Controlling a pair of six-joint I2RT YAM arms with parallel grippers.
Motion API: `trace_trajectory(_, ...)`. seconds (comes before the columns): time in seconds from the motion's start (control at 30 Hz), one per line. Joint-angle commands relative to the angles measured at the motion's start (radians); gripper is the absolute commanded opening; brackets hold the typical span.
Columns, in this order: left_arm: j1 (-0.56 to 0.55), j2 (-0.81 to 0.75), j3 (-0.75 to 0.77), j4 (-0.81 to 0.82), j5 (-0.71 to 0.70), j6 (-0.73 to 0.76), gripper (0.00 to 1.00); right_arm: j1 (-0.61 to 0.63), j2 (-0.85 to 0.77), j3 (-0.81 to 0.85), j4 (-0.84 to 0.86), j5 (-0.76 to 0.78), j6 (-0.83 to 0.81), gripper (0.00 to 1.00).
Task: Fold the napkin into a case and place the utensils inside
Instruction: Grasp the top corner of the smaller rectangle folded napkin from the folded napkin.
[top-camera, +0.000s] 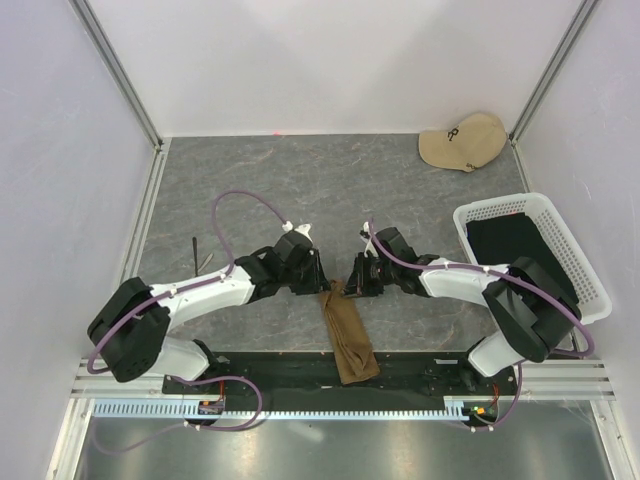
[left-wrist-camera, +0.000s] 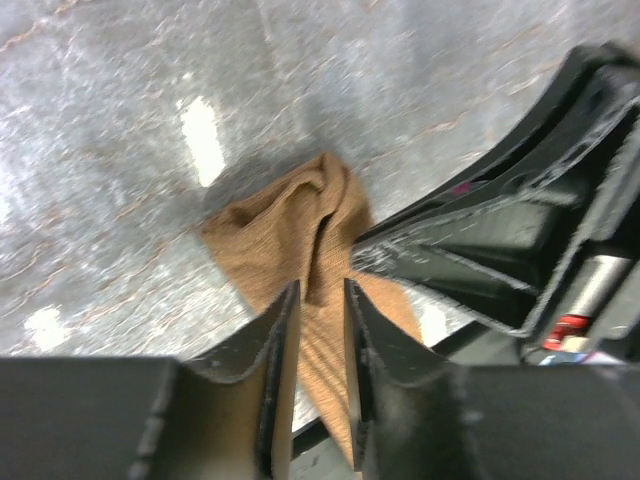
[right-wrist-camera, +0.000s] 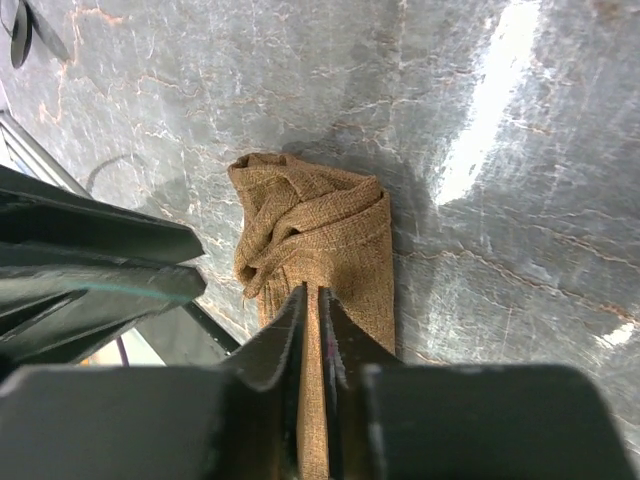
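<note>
**Tools.** The right tool (right-wrist-camera: 310, 292) fills the foreground of its wrist view. Its jaws are drawn to a thin slit directly over the napkin (right-wrist-camera: 320, 230), and cloth shows through the slit. Whether the cloth is pinched or merely lies beneath cannot be told. The left tool (left-wrist-camera: 318, 290) has its jaws released, with a clear gap between them. It is poised above the same napkin (left-wrist-camera: 300, 230), whose weave shows through the gap. In the overhead view the left tool (top-camera: 318, 275) and right tool (top-camera: 355, 275) face each other closely across the cloth's far end.

**Napkin.** The napkin (top-camera: 350, 340) is folded into a narrow strip on the grey tabletop (top-camera: 300, 170), between the two arms. It runs from the tools toward the near edge, where its near end overlaps the black base rail. The far end is bunched and wrinkled, not flat.

**Utensils.** Two slim utensils (top-camera: 195, 252) lie on the tabletop well apart from the cloth, beyond the left arm. Their type is too small to tell.

**Other items.**
- A white mesh basket (top-camera: 520, 205) stands at the right and holds black fabric (top-camera: 510, 240).
- A beige cap (top-camera: 462, 140) sits in the far right corner.
</note>
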Motion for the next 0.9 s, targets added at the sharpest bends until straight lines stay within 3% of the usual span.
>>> trace_trajectory(0.0, -0.037, 0.034, 0.048, -0.078, -0.06, 0.094, 0.27, -0.003, 0.014, 0.007, 0.056, -0.019, 0.011, 0.07)
trace_trajectory(0.13, -0.063, 0.077, 0.101, -0.128, -0.132, 0.117, 0.27, -0.003, 0.04, -0.009, 0.117, -0.048, 0.043, 0.01)
trace_trajectory(0.4, -0.077, 0.126, 0.132, -0.138, -0.149, 0.116, 0.27, 0.0, 0.06, -0.033, 0.173, -0.071, 0.072, 0.0)
trace_trajectory(0.6, -0.077, 0.151, 0.155, -0.161, -0.177, 0.116, 0.16, 0.003, 0.076, -0.042, 0.211, -0.084, 0.092, 0.0)
trace_trajectory(0.73, -0.082, 0.138, 0.16, -0.164, -0.175, 0.116, 0.04, 0.009, 0.083, -0.041, 0.229, -0.096, 0.103, 0.0)
trace_trajectory(0.87, -0.083, 0.123, 0.155, -0.152, -0.137, 0.099, 0.02, 0.02, 0.109, -0.035, 0.261, -0.097, 0.12, 0.0)
